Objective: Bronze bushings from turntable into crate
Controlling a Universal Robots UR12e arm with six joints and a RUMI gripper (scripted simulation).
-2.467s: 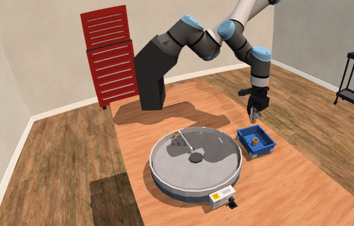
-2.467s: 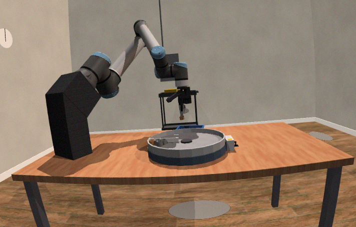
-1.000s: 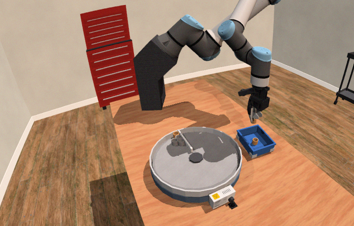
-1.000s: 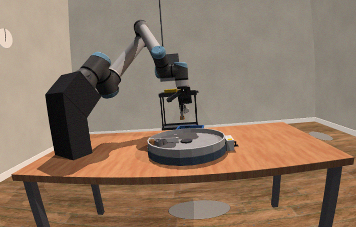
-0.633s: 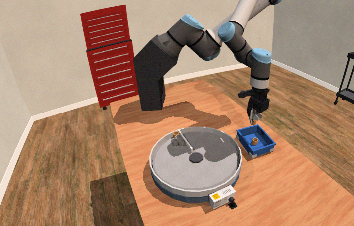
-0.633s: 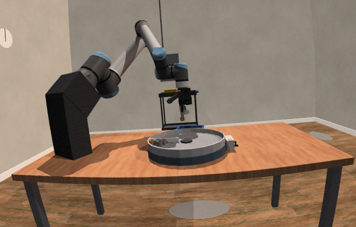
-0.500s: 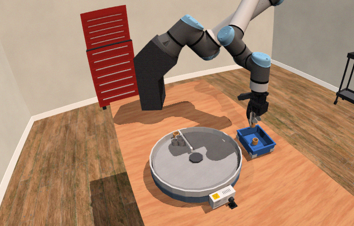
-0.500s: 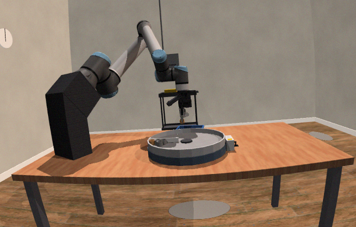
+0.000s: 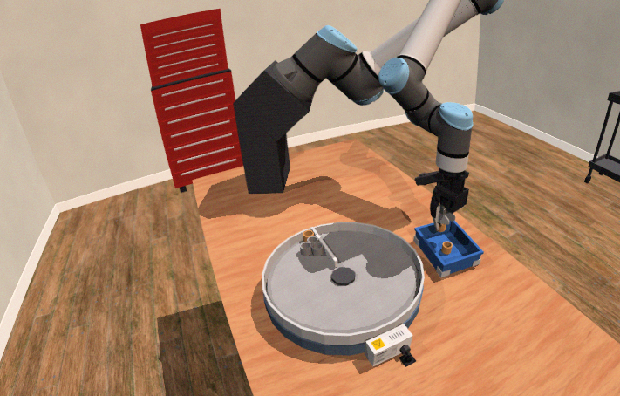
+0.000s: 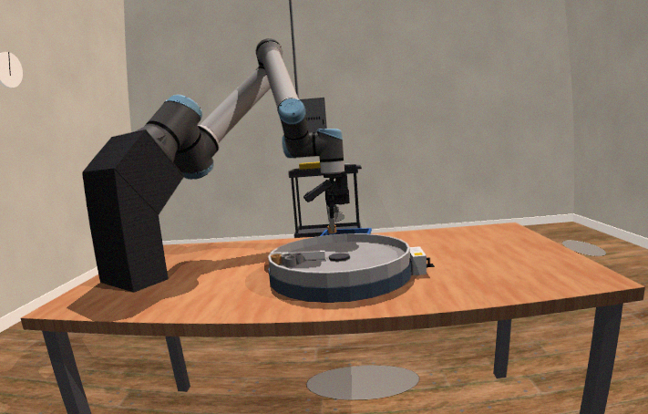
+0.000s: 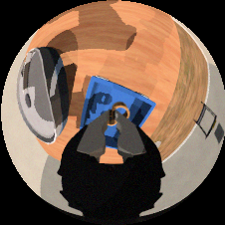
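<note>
Pincer (image 9: 442, 220) closed on a bronze bushing (image 9: 441, 227) over the crate (image 9: 469, 259), which holds another bronze bushing (image 9: 446, 247). Turntable (image 9: 302, 322), at the crate's 9 o'clock, carries two steel bushings (image 9: 310, 249) and a third bronze one (image 9: 308, 235).

Hand (image 11: 117, 115) clamps bronze bushing (image 11: 120, 111) over blue crate (image 11: 100, 95).

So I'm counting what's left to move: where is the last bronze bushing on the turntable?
In the top view, the bronze bushing stands at the turntable's far-left rim, just behind two steel bushings and beside the divider bar.
</note>
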